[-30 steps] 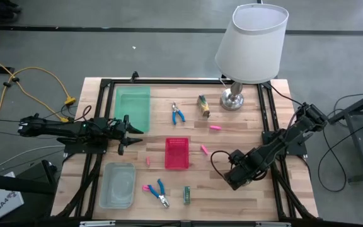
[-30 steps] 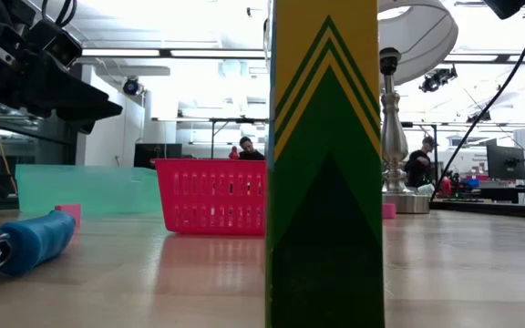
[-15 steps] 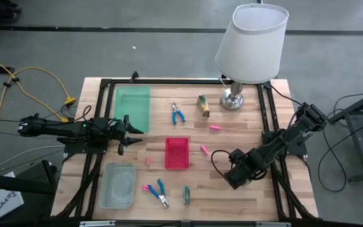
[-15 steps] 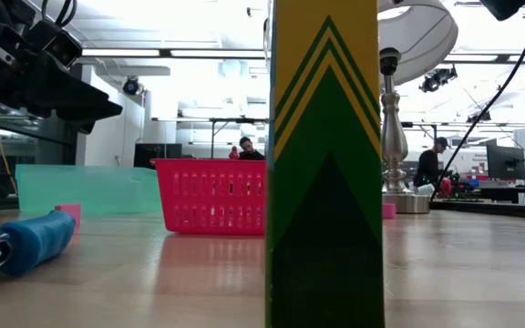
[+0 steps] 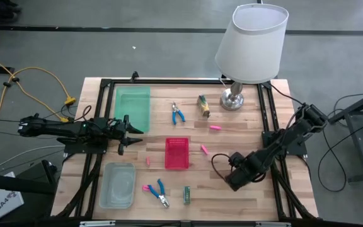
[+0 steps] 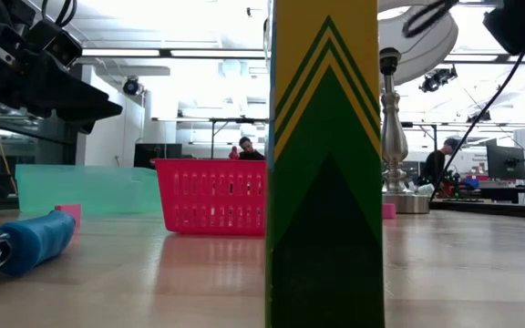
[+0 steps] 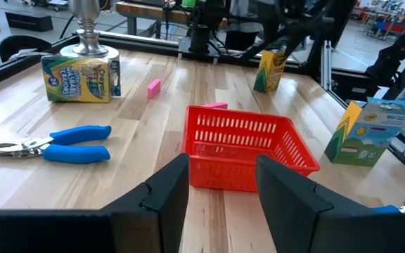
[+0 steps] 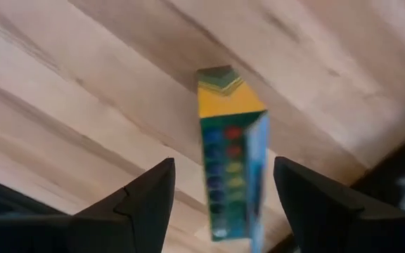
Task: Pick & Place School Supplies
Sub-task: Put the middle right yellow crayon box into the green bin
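My right gripper (image 5: 233,176) hangs open over the table's right half, fingers pointing down. In the right wrist view (image 8: 223,169) its fingers stand either side of an upright green-and-yellow box (image 8: 227,176) without touching it. That box (image 7: 271,69) rests on its bottom end. My left gripper (image 5: 128,129) waits open left of the red basket (image 5: 176,153). A second box (image 5: 186,194) stands near the front edge; a third (image 5: 203,106) lies by the lamp. Two pairs of blue-handled pliers (image 5: 178,113) and pink erasers (image 5: 215,127) (image 5: 203,149) (image 5: 148,161) lie flat.
A green tray (image 5: 132,107) sits at the far left and a clear bin (image 5: 117,185) at the near left. A lamp (image 5: 252,44) stands at the far right corner. A black frame (image 5: 268,126) edges the tabletop. People show in the room beyond.
My right gripper has come down a little and shifted slightly toward the near edge, over the upright box. Nothing on the table has moved.
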Tool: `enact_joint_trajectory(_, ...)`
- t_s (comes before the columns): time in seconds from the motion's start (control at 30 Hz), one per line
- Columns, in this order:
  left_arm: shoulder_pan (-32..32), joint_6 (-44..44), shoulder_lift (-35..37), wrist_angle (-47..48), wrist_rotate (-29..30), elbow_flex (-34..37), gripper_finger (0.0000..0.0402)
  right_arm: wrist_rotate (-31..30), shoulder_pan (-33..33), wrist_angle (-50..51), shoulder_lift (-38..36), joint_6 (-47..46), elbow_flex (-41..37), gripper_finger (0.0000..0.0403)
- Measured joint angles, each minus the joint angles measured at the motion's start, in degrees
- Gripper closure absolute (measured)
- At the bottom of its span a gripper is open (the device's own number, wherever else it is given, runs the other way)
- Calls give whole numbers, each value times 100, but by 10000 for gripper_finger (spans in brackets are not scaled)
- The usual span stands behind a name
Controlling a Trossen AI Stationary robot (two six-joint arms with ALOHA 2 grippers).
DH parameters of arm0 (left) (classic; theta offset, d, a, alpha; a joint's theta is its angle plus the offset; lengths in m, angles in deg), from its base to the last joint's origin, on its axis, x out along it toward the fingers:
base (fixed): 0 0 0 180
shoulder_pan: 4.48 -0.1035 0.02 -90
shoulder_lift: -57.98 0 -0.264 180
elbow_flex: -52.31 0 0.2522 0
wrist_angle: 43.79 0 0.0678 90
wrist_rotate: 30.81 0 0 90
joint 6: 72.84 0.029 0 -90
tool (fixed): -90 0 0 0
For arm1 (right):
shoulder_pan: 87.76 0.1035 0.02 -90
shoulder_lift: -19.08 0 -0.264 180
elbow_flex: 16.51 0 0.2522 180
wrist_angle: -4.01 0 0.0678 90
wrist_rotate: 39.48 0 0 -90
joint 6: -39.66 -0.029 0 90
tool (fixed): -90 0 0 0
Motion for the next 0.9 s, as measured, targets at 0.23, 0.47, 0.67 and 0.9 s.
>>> enact_joint_trajectory(0.23,0,1,1,0,0,-1,243,8,109,-576,0,-64,-474,169)
enact_joint_trajectory(0.47,1,2,0,0,-2,-2,243,-10,123,-614,0,-169,-595,169)
enact_joint_trajectory(0.67,2,0,0,-2,-2,-2,243,-18,142,-821,0,-211,-741,169)
enact_joint_trajectory(0.9,0,0,0,-11,0,-2,243,-21,142,-849,0,-211,-754,187)
